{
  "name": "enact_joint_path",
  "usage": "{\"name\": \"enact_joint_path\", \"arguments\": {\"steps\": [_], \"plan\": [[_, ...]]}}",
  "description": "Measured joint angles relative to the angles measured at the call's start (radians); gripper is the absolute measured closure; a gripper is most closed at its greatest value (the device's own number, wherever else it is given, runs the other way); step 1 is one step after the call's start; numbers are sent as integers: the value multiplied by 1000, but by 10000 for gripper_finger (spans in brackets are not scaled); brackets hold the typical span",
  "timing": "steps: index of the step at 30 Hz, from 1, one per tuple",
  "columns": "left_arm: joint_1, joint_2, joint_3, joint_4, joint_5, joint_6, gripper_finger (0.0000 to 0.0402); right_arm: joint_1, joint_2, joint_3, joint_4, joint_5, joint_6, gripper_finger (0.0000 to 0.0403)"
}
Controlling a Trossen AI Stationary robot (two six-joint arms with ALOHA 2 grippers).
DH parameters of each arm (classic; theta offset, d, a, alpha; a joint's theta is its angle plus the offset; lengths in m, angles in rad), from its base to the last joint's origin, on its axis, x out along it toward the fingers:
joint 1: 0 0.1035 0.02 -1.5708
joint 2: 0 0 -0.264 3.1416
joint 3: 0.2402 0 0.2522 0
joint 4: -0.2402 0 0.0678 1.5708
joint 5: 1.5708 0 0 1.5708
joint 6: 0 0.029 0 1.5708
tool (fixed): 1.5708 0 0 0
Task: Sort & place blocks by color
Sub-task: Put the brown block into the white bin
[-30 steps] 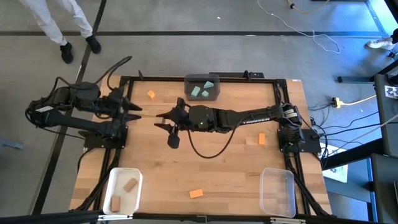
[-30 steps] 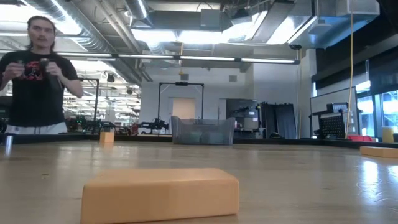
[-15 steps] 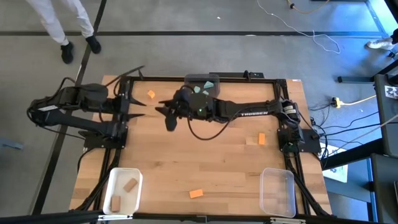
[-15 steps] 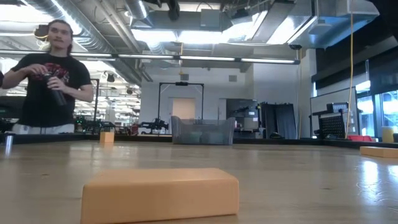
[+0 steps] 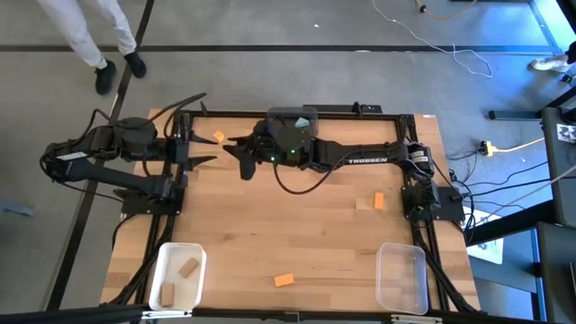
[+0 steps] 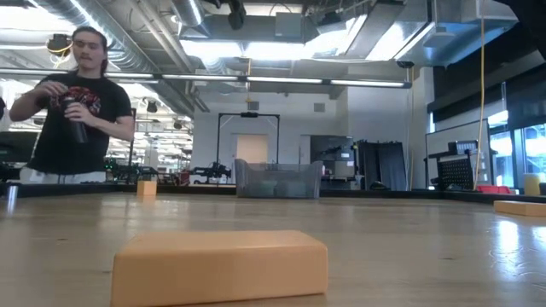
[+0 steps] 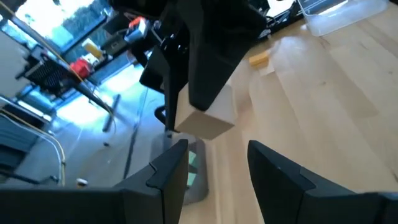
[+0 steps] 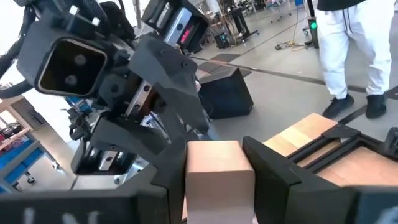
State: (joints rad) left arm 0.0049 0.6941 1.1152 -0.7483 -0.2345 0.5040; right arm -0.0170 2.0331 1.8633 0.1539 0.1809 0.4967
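My right gripper [image 5: 241,158] reaches level across the table from the right and is shut on a pale tan block [image 8: 217,171], just short of my left gripper [image 5: 200,149]. The left gripper [image 7: 214,165] faces that block [image 7: 208,121] and stands open with nothing between its fingers. Orange blocks lie on the table at the far left [image 5: 219,136], at the right [image 5: 379,200] and near the front edge [image 5: 283,280]. Two tan blocks [image 5: 187,267] lie in the white bin [image 5: 162,265]. Teal blocks [image 5: 302,121] show in the dark grey bin [image 5: 310,112], partly hidden under the right arm. My right gripper pinches the tan block by two opposite faces [image 8: 194,168] between its two fingers [image 8: 280,177]. The fingers come level from the table's right side. The block's free end [image 7: 211,124] sticks out past the fingertips toward the left gripper, lifted clear of the table.
A clear bin [image 5: 401,274] stands at the front right corner. A person [image 6: 72,111] stands beyond the table's far left, with legs [image 5: 108,54] in the high view. In the low view the front orange block [image 6: 220,266] fills the foreground.
My right gripper has swung toward the table's far edge with the tan block and has rolled about its own line, ending in front of the left gripper. The left gripper has rolled too. The block stays clear of the table.
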Motion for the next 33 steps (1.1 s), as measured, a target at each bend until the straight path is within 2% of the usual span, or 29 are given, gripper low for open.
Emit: {"name": "enact_joint_path", "arguments": {"steps": [12,33], "plan": [[0,48,0,62,9,83,244,0,0,0,16,-22,26,275],[0,85,0,126,42,103,244,1,1,-2,36,-44,26,274]]}}
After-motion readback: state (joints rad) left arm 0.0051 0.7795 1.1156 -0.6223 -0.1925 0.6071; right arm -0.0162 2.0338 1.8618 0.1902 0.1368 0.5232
